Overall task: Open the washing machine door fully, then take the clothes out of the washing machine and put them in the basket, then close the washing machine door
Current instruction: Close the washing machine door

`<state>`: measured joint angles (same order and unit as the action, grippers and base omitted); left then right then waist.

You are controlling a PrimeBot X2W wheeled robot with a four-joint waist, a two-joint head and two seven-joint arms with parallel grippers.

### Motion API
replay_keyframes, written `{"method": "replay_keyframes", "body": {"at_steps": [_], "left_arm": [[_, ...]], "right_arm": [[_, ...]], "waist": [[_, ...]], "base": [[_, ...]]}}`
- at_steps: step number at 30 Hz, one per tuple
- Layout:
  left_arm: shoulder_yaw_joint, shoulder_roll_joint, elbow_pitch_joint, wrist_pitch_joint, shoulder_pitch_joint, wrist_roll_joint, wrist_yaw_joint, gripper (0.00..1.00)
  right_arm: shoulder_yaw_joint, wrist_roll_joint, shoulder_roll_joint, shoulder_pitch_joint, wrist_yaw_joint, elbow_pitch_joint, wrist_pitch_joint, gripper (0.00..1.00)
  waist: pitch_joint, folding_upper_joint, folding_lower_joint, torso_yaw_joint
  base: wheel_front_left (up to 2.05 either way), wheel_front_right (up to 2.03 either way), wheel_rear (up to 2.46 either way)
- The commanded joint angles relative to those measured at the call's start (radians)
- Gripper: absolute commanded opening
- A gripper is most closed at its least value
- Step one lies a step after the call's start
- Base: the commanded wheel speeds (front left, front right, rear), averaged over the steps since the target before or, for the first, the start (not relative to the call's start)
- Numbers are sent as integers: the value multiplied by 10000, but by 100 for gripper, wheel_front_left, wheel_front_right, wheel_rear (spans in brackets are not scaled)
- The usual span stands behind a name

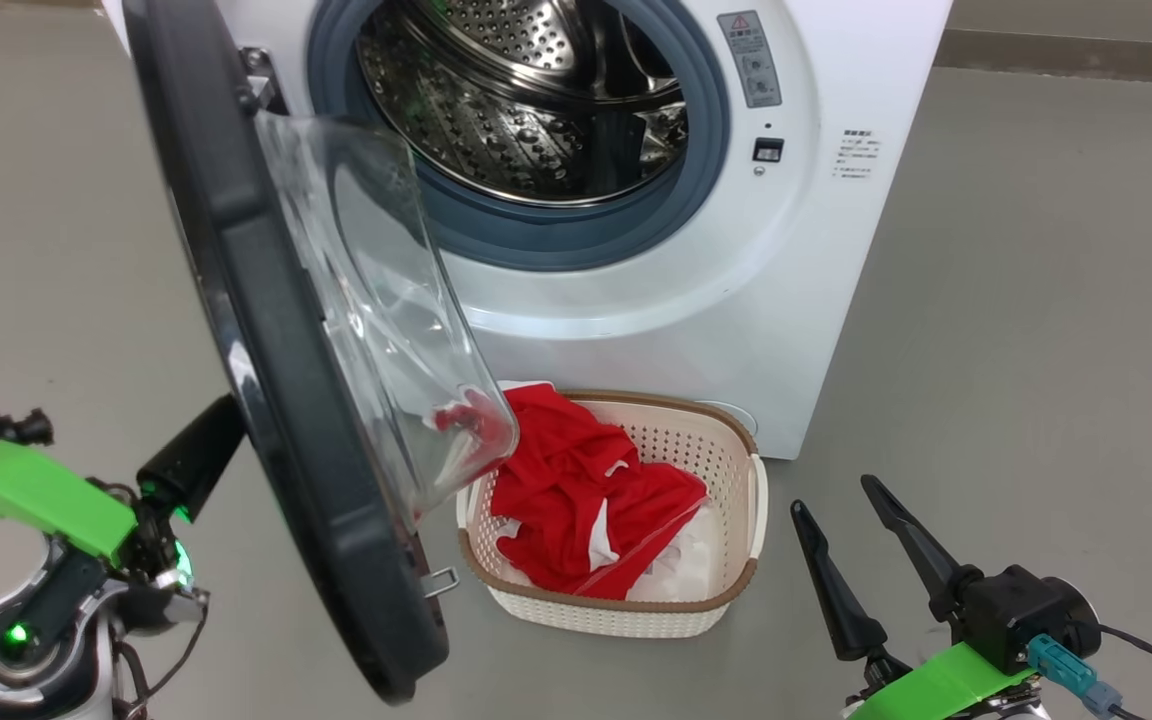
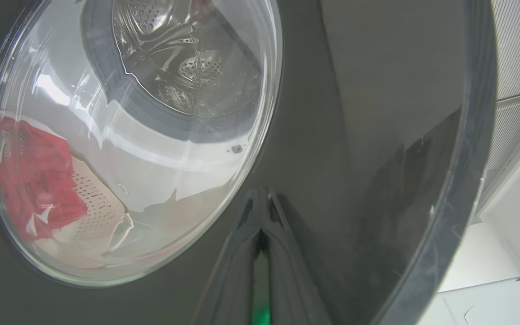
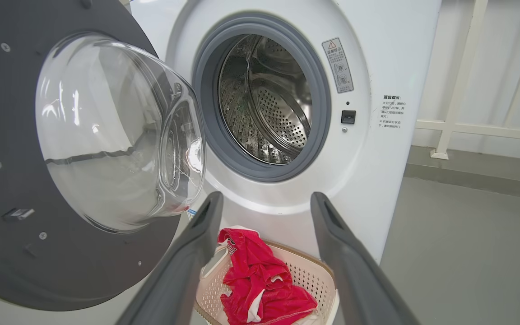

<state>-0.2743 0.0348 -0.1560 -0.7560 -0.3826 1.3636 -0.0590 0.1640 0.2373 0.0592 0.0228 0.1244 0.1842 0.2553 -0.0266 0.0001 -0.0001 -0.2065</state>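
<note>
The stiff, glossy washing machine door takes pushing, not pinching: closed left fingers seemingly touch its outside, while right fingers gape empty.

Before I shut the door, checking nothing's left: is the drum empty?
Empty where visible: bare steel drum; the clothes lie in the basket.

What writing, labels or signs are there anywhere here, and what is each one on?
Grey sticker on the white front-loading washing machine: a red warning triangle; the characters under it are too small to read.
Black printed block on the machine's front: several lines of characters, too small to read.
Small white print on the red clothes in the cream perforated basket: blurred.
Nothing is clear enough to quote.
</note>
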Motion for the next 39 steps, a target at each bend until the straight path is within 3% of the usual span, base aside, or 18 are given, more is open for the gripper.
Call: {"method": "replay_keyframes", "body": {"at_steps": [1, 6, 9, 10, 11, 12, 13, 14, 19, 24, 30, 39], "left_arm": [[-202, 221, 357, 74, 26, -171, 165, 0], [-279, 435, 549, 1135, 296, -1114, 853, 2], [-366, 516, 810, 1910, 483, -1694, 1291, 40], [-354, 567, 910, 2204, 568, -1985, 1404, 49], [-304, 662, 1024, 2522, 672, -2368, 1511, 50], [-233, 751, 1140, 2868, 774, -2767, 1608, 66], [-131, 843, 1245, 3219, 874, -3193, 1682, 95], [1, 934, 1341, 3568, 978, -3619, 1740, 100], [856, 1413, 1693, 5392, 1499, -5489, 1875, 100], [1820, 1753, 1923, 7371, 1986, -6649, 1892, 100], [2024, 1979, 1656, 9289, 2479, -8033, 1772, 100], [2133, 2104, 1167, 10092, 2827, -9769, 1275, 100]], "right_arm": [[181, 54, 6, 245, 63, -263, 65, 100], [154, 62, -7, 250, 63, -274, 65, 100], [116, 60, -13, 240, 63, -274, 65, 100], [95, 59, -15, 234, 63, -276, 65, 100], [74, 57, -17, 227, 63, -282, 65, 100], [60, 55, -19, 224, 63, -290, 65, 100], [51, 51, -22, 225, 63, -296, 65, 100], [49, 47, -24, 229, 63, -300, 65, 100], [73, 40, -33, 273, 63, -305, 65, 100], [109, 47, -42, 314, 63, -306, 65, 100], [128, 76, -50, 340, 63, -278, 65, 100], [135, 119, -58, 301, 63, -240, 65, 100]], "waist": [[-17, -1, 1, 37], [-32, -1, 1, 94], [-27, -1, 1, 87], [-24, -1, 1, 76], [-26, -1, 1, 65], [-35, -1, 1, 49], [-47, -1, 1, 29], [-64, -1, 1, 8], [-144, -1, 1, -63], [-210, -1, 1, -76], [-195, -1, 1, -41], [-127, -1, 1, 6]], "base": [[0, 0, 0], [0, 0, 0], [0, 0, 0], [0, 0, 0], [0, 0, 0], [0, 0, 0], [0, 0, 0], [0, 0, 0], [0, 0, 0], [0, 0, 0], [0, 0, 0], [0, 0, 0]]}}
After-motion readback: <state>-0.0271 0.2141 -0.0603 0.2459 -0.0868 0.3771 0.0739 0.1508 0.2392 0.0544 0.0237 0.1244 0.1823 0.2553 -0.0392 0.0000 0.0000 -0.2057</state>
